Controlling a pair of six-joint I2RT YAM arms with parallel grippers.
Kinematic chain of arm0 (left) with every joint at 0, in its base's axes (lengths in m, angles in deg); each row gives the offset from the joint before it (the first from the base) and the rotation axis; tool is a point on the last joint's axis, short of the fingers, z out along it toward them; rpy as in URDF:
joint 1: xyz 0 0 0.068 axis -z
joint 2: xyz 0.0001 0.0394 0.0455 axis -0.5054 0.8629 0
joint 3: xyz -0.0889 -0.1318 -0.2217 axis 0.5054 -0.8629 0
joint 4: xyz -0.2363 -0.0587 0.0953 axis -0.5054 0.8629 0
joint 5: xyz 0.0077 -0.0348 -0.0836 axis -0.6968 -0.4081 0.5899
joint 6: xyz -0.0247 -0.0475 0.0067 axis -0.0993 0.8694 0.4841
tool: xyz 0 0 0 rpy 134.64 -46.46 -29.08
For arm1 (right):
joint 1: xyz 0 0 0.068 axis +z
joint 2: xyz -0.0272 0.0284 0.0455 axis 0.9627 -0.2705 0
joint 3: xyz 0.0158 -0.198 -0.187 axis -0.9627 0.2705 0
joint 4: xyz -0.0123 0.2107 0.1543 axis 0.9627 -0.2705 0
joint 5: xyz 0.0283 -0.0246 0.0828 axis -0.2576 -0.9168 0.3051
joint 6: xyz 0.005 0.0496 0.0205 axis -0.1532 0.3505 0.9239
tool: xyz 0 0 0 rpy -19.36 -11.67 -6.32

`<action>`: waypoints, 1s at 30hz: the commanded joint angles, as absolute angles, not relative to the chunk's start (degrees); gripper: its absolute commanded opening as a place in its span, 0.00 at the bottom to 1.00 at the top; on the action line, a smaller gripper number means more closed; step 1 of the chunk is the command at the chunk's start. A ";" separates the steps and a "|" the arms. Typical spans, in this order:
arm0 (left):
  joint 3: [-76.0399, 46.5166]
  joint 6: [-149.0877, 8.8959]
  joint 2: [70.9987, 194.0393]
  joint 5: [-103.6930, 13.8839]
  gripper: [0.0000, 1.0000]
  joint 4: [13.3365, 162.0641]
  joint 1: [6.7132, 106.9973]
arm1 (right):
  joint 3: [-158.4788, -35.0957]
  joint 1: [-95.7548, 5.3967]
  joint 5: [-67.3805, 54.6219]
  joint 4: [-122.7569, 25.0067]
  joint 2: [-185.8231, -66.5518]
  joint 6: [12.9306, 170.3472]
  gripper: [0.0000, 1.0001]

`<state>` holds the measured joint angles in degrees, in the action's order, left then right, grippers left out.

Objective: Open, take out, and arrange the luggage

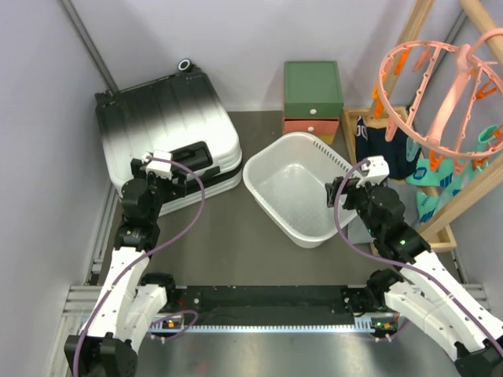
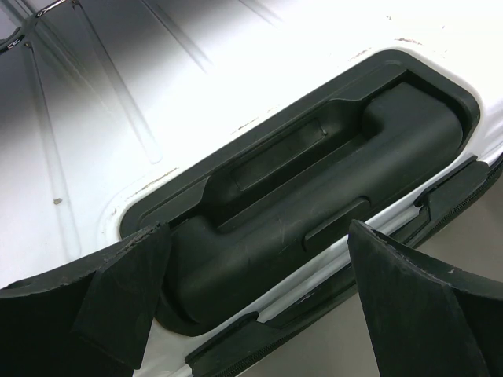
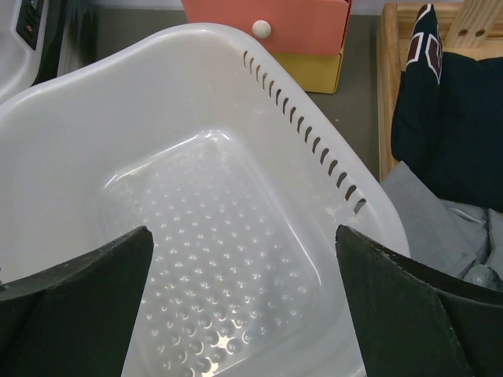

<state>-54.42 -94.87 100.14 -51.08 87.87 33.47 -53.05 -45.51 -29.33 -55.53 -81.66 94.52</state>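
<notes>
We are at the very start: the opening step. The luggage (image 1: 165, 126) lies flat at the far left of the counter (image 1: 236, 236), its black end by the back wall and its white end toward us. It is shut, so nothing has been taken out yet.

Our left arm reaches forward from its base with the elbow bent and the wrist tipped down. The left claw (image 2: 259, 314) is spread wide and holds nothing. It hangs just above the black handle (image 2: 314, 181) on the white end of the luggage, with one finger on each side of it. We cannot tell if it touches the handle.

Our right arm reaches forward too, and leans in over the white basket (image 1: 267, 169) next to the luggage. The right claw (image 3: 244, 314) is also spread wide, with nothing in it, and is held nearly level over the basket.

We think the next move is for the left claw to go down and close on the handle. It must go straight, so the fingers slip into the dip around the handle and do not bump the hard shell.
</notes>
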 commanded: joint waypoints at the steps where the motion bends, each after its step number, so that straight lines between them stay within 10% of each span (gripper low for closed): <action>1: -58.11 -90.73 103.34 -59.14 0.99 104.92 32.29 | -55.96 -45.83 -27.48 -53.11 -81.23 96.50 0.99; 10: -53.36 -93.45 102.91 -59.67 0.99 108.78 32.29 | -65.18 -44.26 -1.90 -51.80 -85.44 99.23 0.99; 18: -51.25 -94.95 101.94 -60.02 0.99 111.16 32.29 | -88.71 -14.29 -30.97 -73.38 -115.61 86.76 0.99; 30: -51.42 -95.30 102.46 -60.38 0.99 111.16 32.29 | -106.23 -12.17 -40.21 -98.99 -141.78 92.38 0.99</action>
<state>-49.63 -96.81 100.82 -53.26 96.66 33.58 -102.36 -12.55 -36.65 -89.88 -139.08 91.02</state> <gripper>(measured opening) 0.989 0.987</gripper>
